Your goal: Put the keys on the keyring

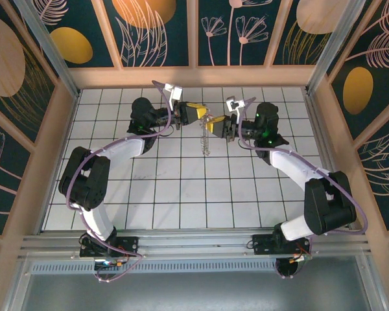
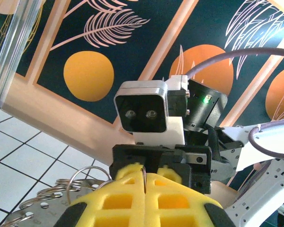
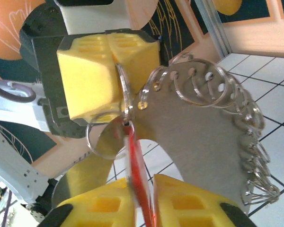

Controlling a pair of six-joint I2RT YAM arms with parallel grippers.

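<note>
- My left jaws are clamped shut on the keyring [image 1: 205, 139], with its wire pinched between the yellow pads [image 3: 92, 66].
- My right jaws are closing on the red-headed key [image 3: 138, 182], which stands edge-on between them.
- The key's far end meets the pinched ring just beside my left pads; I cannot tell whether it is threaded on.
- Both jaws face each other above the far middle of the tiled counter [image 1: 181, 194].
- The rest of the keyring, a flat metal ring with small split rings along its rim, trails from them toward the near side.
</note>
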